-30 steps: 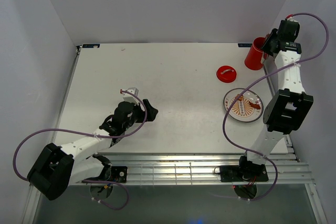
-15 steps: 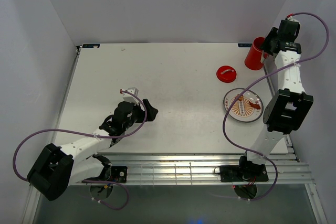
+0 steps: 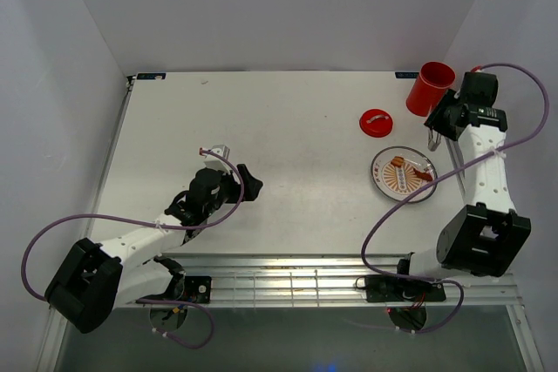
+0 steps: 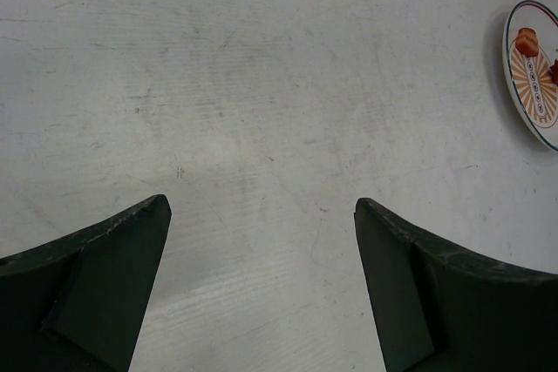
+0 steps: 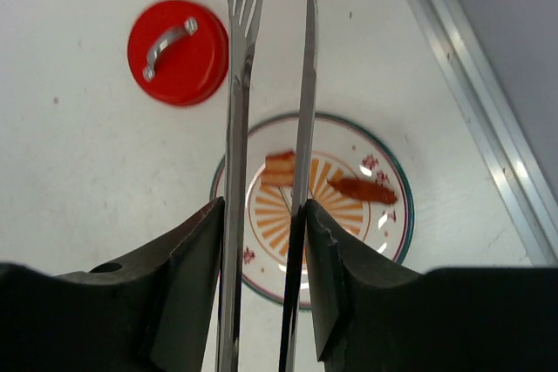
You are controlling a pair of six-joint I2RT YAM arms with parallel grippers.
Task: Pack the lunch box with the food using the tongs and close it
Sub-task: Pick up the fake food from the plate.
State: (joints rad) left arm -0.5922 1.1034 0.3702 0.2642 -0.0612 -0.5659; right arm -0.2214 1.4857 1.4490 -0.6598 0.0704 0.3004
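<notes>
Overhead and wrist views, read from left to right. The left arm lies low over the near-left part of the bench (image 3: 288, 119). I see its tool (image 4: 261, 215) spread wide, with only bare bench surface between its fingers, so it holds nothing.

Right of centre, the flat red lid (image 3: 376, 121) lies on the bench with its pale curved handle facing up, apart from the other items. Just near and right of the lid sits the round orange-patterned plate (image 5: 370, 254). It carries the food: a squarish brown piece (image 5: 281, 167) toward the plate's middle and a longer reddish strip (image 5: 362, 189) to the right of it.

At the far right, the lunch box (image 3: 429, 89) stands upright and open, well apart from its lid.

Beside it is the right arm. Its tool (image 5: 261, 215) is partly closed and holds the tongs (image 5: 240, 128), one pad pressing on each slim arm. The two arms of the tongs run nearly parallel with a narrow gap between them. They pass above the plate, and the slotted tip ends just right of the lid. I cannot tell whether the tongs touch the food.
</notes>
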